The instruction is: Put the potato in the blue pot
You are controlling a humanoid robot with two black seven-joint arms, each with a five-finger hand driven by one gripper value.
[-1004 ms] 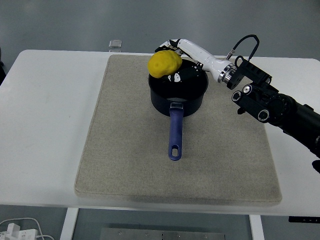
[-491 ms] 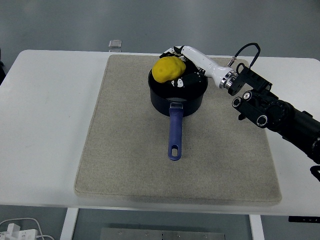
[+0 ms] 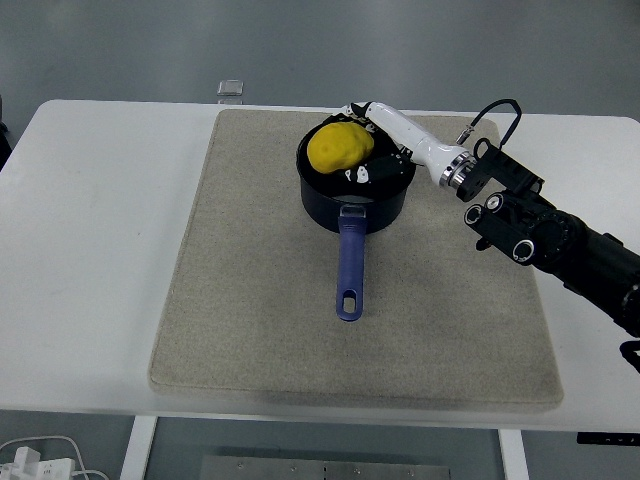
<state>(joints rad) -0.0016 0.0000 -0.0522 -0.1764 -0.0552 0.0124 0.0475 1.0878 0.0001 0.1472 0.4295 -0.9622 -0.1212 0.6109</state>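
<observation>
A yellow potato (image 3: pixel 340 147) sits low inside the mouth of the blue pot (image 3: pixel 356 200), toward its back left. My right hand (image 3: pixel 372 145) reaches over the pot's far rim, white fingers (image 3: pixel 366 109) curled around the potato's right side and starting to release it. The pot stands on the beige mat (image 3: pixel 250 300), its blue handle (image 3: pixel 349 265) pointing toward the near edge. The black right arm (image 3: pixel 560 240) comes in from the right. The left arm is out of view.
A small clear box (image 3: pixel 231 89) lies at the table's back edge, behind the mat. The white table (image 3: pixel 90 250) extends well to the left of the mat. A white cable plug (image 3: pixel 25 462) shows below the table at bottom left.
The right hand has lowered the potato from above the pot's back-left rim down and slightly right into the pot. The pot has not moved.
</observation>
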